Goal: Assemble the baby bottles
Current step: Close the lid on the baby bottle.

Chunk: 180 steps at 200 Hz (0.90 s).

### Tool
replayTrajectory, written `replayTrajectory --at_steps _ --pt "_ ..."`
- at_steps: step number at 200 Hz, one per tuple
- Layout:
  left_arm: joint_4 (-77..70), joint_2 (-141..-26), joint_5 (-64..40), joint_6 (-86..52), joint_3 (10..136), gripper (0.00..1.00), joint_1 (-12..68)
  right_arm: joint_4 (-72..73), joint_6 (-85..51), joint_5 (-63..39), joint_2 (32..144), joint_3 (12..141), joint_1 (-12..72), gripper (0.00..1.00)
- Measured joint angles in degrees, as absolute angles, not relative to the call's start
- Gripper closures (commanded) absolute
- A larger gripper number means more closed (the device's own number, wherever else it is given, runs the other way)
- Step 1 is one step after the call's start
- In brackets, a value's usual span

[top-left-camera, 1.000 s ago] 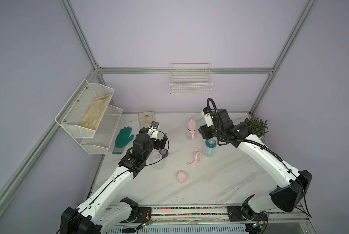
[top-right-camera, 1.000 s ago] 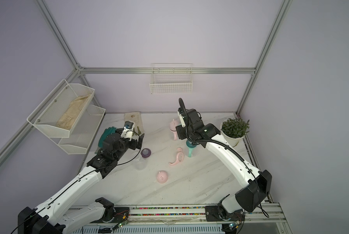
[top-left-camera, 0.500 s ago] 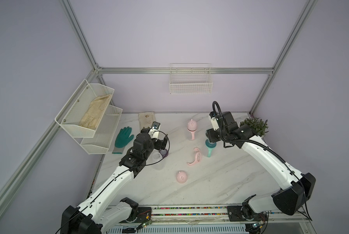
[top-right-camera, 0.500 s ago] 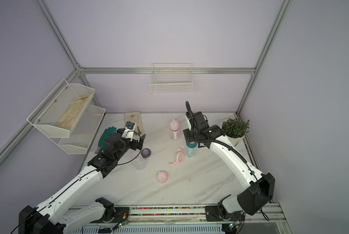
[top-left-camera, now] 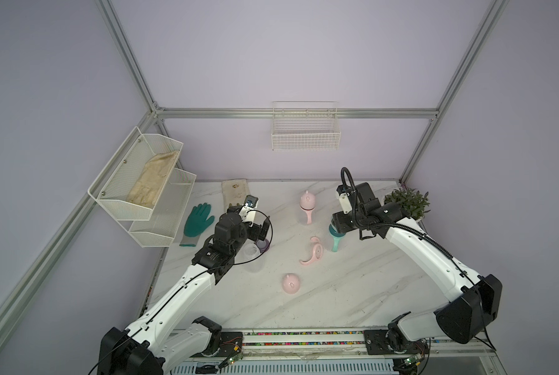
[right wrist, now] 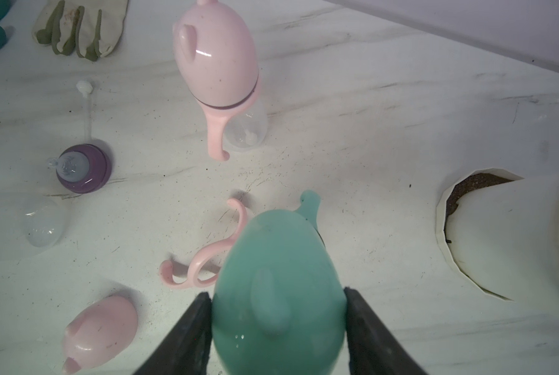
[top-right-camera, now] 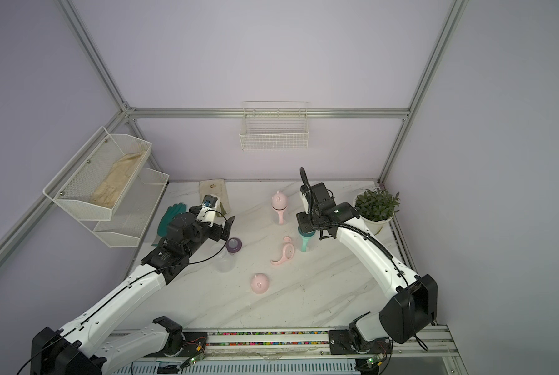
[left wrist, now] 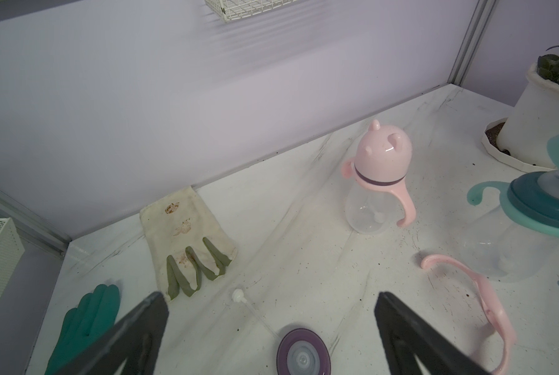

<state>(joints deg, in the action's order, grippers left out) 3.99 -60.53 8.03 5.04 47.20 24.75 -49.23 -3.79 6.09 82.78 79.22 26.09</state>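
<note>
Beside the pink bottle point(top-left-camera: 307, 205), on the right arm's side, the right gripper point(right wrist: 278, 292) is clamped on the mint cap point(right wrist: 273, 246), with one finger pressed against each flank. Cap and gripper hang right over the mint bottle point(top-left-camera: 335, 242), which stands upright on the table point(top-left-camera: 352, 292). In the left wrist view its teal collar point(left wrist: 531, 198) and nipple point(left wrist: 557, 185) sit just under the cap, but whether they touch cannot be told.

The pink bottle itself stands upright at the back of the table, with cap and handles on. Just in front of it, toward the table's front edge, a loose pink handle ring point(top-right-camera: 284, 252) lies flat, just beside the mint bottle. Farther out the same way rests a loose pink cap point(top-right-camera: 260, 283), well apart from both bottles.

On the left arm's side of the pink bottle sits a purple collar point(top-right-camera: 233, 244). A clear bottle body point(top-right-camera: 221, 259) stands just beside it, and a thin straw point(left wrist: 238, 294) lies next to it. Above that collar hovers the left gripper point(left wrist: 269, 297), jaws spread wide and empty.
</note>
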Motion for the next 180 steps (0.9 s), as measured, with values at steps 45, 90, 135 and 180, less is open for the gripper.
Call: replayTrajectory --at_steps 45,90,135,180 --pt "4.0 -60.6 7.7 5.1 47.2 0.0 24.8 -48.4 -3.7 5.4 83.4 77.6 24.7 0.52" --pt "4.0 -61.0 7.6 5.1 47.2 0.0 24.8 -47.1 -3.5 4.6 83.6 77.5 23.9 0.48" --pt "4.0 -61.3 7.3 5.1 47.2 0.0 24.8 -46.4 -3.4 3.5 83.9 77.5 23.8 0.44" --pt "4.0 -61.3 6.7 5.1 47.2 0.0 24.8 -46.2 -3.4 2.9 85.3 76.9 23.7 0.4"
